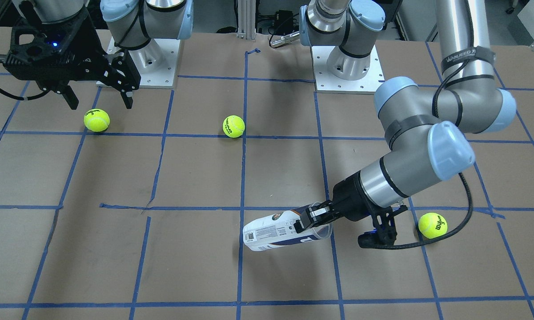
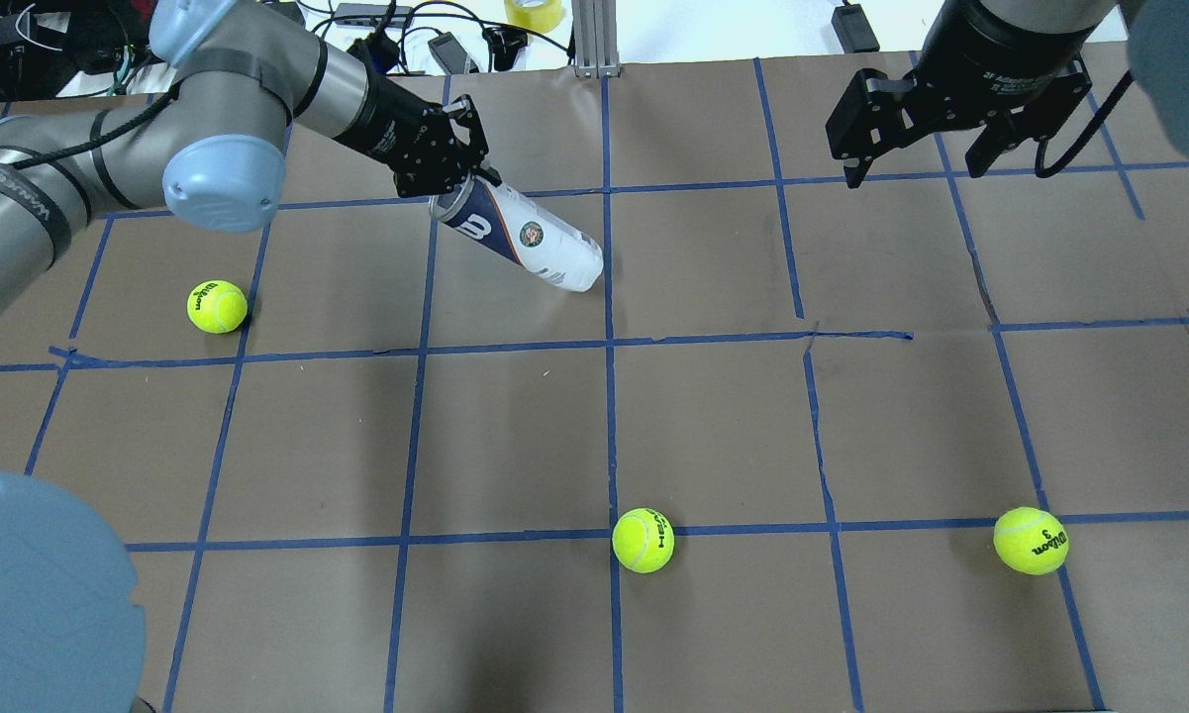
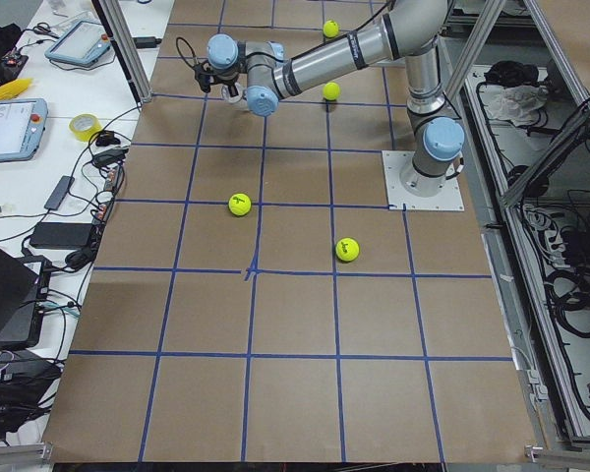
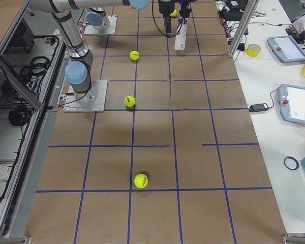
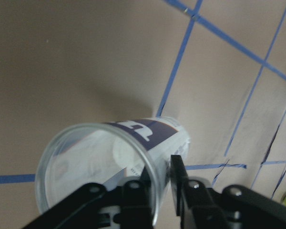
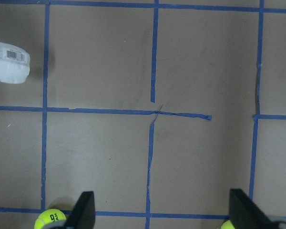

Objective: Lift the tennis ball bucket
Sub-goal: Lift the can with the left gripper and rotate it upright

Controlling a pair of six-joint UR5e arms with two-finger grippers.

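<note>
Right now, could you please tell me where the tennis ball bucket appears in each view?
Front-facing: tennis ball bucket low, centre.
Overhead: upper centre-left.
Exterior left: cannot make out.
Exterior right: top, centre-right.
Left wrist: lower left, mouth-on.
Right wrist: top-left corner.
Landmark: left gripper pinching its rim.

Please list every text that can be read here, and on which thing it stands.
"HEAD": the middle tennis ball.
"Wilson 3": the left-side tennis ball.
"Wilson 3": the right-side tennis ball.
"W": the tennis ball bucket; its barcode print is too small to read.
"WANEEO", roughly: the strap on the left arm.
</note>
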